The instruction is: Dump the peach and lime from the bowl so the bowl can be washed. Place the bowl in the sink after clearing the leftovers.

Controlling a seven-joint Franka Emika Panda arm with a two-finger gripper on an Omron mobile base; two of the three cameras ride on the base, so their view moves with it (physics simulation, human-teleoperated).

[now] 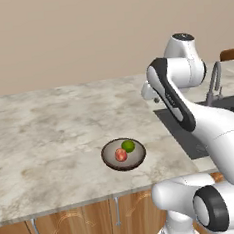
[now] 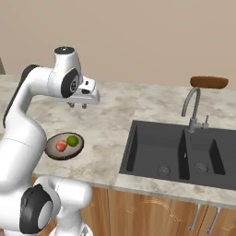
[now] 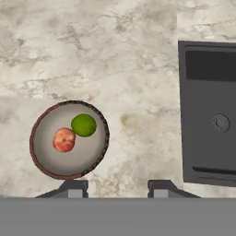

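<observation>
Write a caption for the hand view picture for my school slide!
Peach and lime sit in the bowl on the counter, beside the sink.

2 base views flank the bowl; hand view overhead (nearer).

The shallow round brown bowl sat on the pale marble counter, near its front edge. Inside it lay two fruits, touching — the small round green lime farther back, the small round reddish peach nearer the front. The dark rectangular double-basin sink was set into the counter to the right of the bowl, apart from it. The curved grey metal faucet stood behind the sink — between its two basins.
</observation>
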